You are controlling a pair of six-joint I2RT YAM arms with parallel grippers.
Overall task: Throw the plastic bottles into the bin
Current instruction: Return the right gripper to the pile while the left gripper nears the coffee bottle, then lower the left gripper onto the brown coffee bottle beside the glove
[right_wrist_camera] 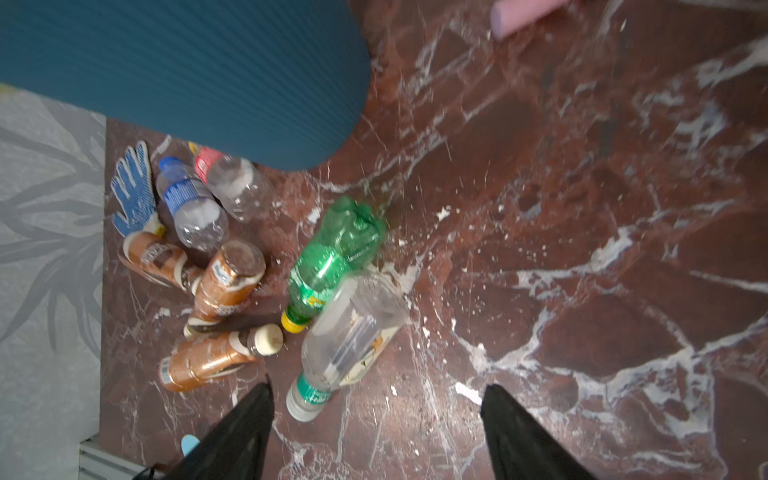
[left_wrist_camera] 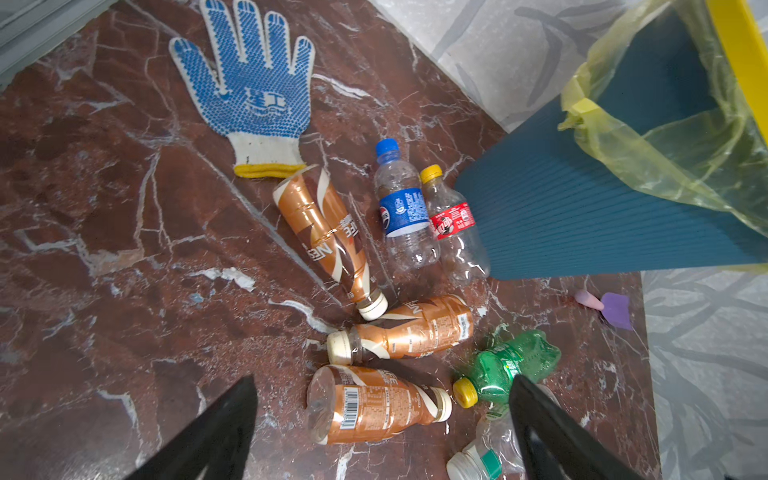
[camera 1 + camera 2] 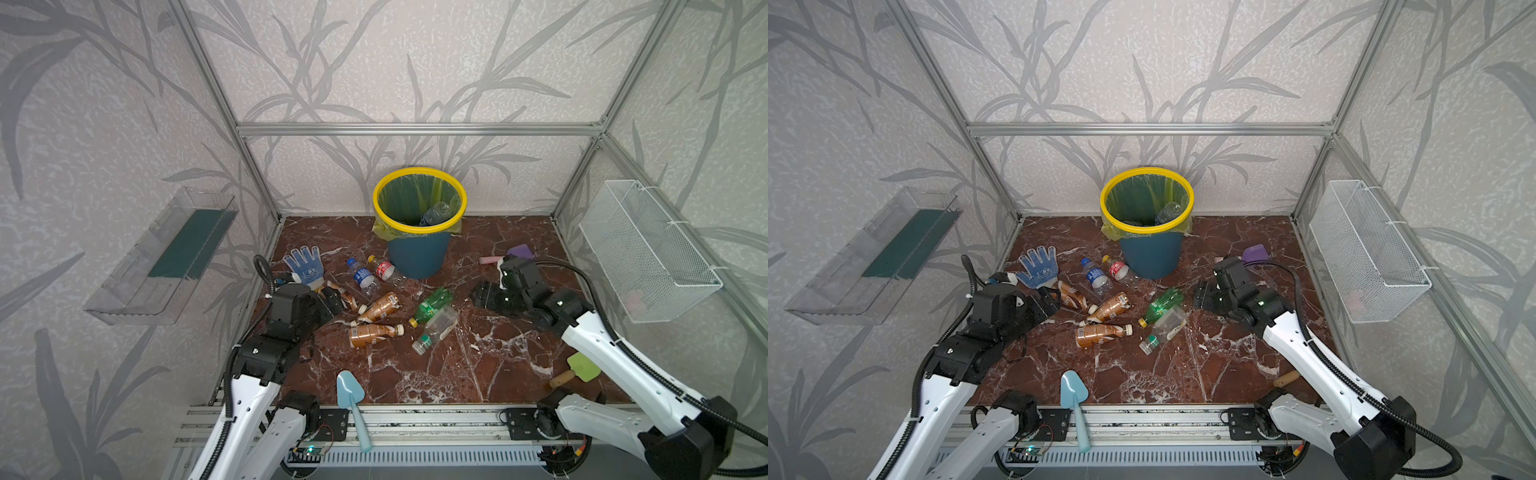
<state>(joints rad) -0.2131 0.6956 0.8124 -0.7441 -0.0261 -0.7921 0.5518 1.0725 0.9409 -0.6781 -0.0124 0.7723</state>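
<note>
The bin (image 3: 419,253), dark teal with a yellow rim, stands at the back and holds a clear bottle (image 3: 436,214). On the floor in front of it lie several plastic bottles: a blue-labelled one (image 3: 363,277), a red-labelled one (image 3: 386,271), three brown ones (image 3: 374,334), a green one (image 3: 432,305) and a clear one (image 3: 436,330). My left gripper (image 3: 332,301) is open and empty, left of the pile; in the left wrist view the left gripper (image 2: 383,380) hovers over a brown bottle (image 2: 374,405). My right gripper (image 3: 484,297) is open and empty, right of the green bottle (image 1: 332,257).
A blue-dotted glove (image 3: 305,266) lies at the back left. A blue scoop (image 3: 351,399) lies at the front edge, a green scoop (image 3: 582,368) at the front right and a purple one (image 3: 519,251) behind my right gripper. The side walls carry a wire basket (image 3: 648,253) and a clear tray (image 3: 166,253).
</note>
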